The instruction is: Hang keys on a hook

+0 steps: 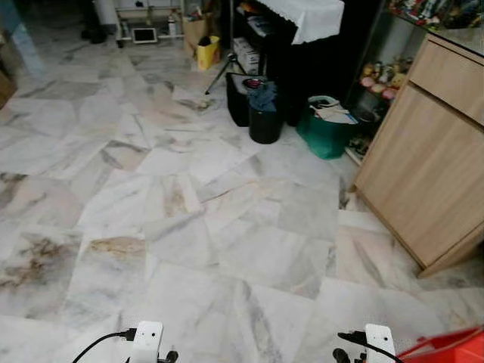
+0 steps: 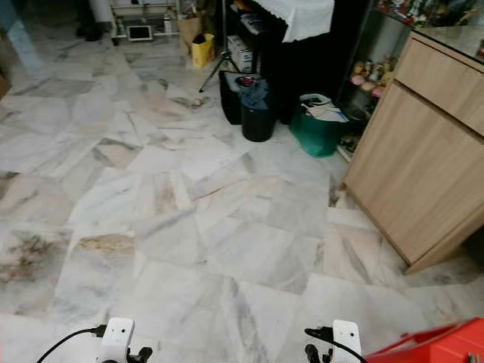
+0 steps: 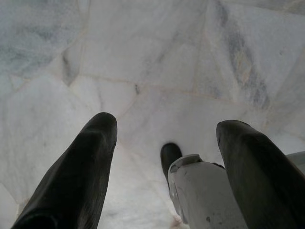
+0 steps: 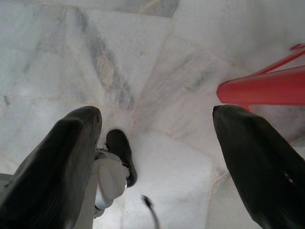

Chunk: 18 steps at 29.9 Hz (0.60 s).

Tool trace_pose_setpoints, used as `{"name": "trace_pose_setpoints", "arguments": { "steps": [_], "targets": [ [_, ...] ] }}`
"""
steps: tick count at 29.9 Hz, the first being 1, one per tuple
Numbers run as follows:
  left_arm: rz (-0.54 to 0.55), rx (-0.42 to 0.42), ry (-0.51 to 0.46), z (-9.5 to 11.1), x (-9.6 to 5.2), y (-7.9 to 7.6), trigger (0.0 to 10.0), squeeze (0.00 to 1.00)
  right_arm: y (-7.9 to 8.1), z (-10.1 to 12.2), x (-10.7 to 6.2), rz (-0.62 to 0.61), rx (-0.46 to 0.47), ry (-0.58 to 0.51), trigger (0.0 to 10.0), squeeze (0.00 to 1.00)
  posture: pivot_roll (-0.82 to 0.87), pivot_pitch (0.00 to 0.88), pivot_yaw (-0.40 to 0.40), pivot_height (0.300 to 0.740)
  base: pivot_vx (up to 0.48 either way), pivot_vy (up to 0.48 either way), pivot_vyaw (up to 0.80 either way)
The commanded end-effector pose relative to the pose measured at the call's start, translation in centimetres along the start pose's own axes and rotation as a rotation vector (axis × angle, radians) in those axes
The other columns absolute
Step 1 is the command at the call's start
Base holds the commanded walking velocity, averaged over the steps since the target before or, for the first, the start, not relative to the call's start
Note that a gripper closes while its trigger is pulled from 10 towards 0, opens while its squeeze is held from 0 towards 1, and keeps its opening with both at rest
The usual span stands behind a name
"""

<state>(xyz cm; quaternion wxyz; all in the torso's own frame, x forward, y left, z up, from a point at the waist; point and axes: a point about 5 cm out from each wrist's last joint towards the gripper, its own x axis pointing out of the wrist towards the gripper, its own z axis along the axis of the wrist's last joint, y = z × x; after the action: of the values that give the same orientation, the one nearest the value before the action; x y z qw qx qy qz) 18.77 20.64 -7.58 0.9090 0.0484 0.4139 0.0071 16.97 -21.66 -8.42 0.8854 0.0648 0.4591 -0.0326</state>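
Note:
My left gripper point(image 3: 167, 125) hangs low over the white marble floor point(image 1: 189, 212), its two black fingers point(image 3: 90, 157) spread open with nothing between them. My right gripper point(image 4: 157, 113) hangs the same way, open and empty, with a red object point(image 4: 262, 88) on the floor just beyond one finger. The white wrist of the left arm point(image 1: 146, 340) and that of the right arm point(image 1: 378, 339) show at the bottom edge of the eye views. Below each gripper I see part of my own white leg and black foot point(image 3: 170, 155).
A light wooden cabinet point(image 1: 431, 174) stands on the right. Ahead are a green basket point(image 1: 327, 134), a black bin point(image 1: 265, 121) with cloth on it, dark furniture under a white cloth point(image 1: 310, 17) and a yellow bag point(image 1: 207, 53). Open marble floor stretches ahead and left.

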Motion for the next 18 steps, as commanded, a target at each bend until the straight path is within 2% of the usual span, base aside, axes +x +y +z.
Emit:
{"name": "trace_pose_setpoints", "arguments": {
  "steps": [1, 8, 12, 14, 18],
  "targets": [
    [-0.001, 0.009, 0.021, -0.50, -0.10, -0.02, 10.0, 0.00, -0.18, -0.60, -0.14, -0.005, 0.005, 0.017, 10.0, 0.00, 0.02, 0.049, -0.032, 0.740, 0.000, 0.000, -0.77],
    [0.001, 0.031, 0.013, -0.23, -0.04, 0.02, 10.0, 0.00, -0.14, -0.53, -0.11, -0.006, 0.004, 0.016, 10.0, 0.00, 0.02, 0.049, -0.033, 0.740, 0.000, 0.000, -0.77],
    [0.004, 0.027, 0.013, -0.40, -0.10, 0.06, 10.0, 0.00, -0.09, -0.54, -0.09, -0.008, 0.011, 0.016, 10.0, 0.00, 0.02, 0.052, -0.031, 0.740, 0.000, -0.296, -0.77],
    [0.010, 0.005, 0.014, -0.54, -0.15, 0.08, 10.0, 0.00, -0.18, -0.61, -0.13, -0.011, 0.013, 0.017, 10.0, 0.00, 0.02, 0.057, -0.031, 0.740, 0.000, 0.000, -0.77],
    [0.007, 0.017, 0.014, -0.68, -0.20, 0.07, 10.0, 0.00, -0.22, -0.78, -0.16, -0.014, 0.015, 0.023, 10.0, 0.00, 0.02, 0.065, -0.039, 0.740, 0.000, 0.000, -0.77]
  ]
}}
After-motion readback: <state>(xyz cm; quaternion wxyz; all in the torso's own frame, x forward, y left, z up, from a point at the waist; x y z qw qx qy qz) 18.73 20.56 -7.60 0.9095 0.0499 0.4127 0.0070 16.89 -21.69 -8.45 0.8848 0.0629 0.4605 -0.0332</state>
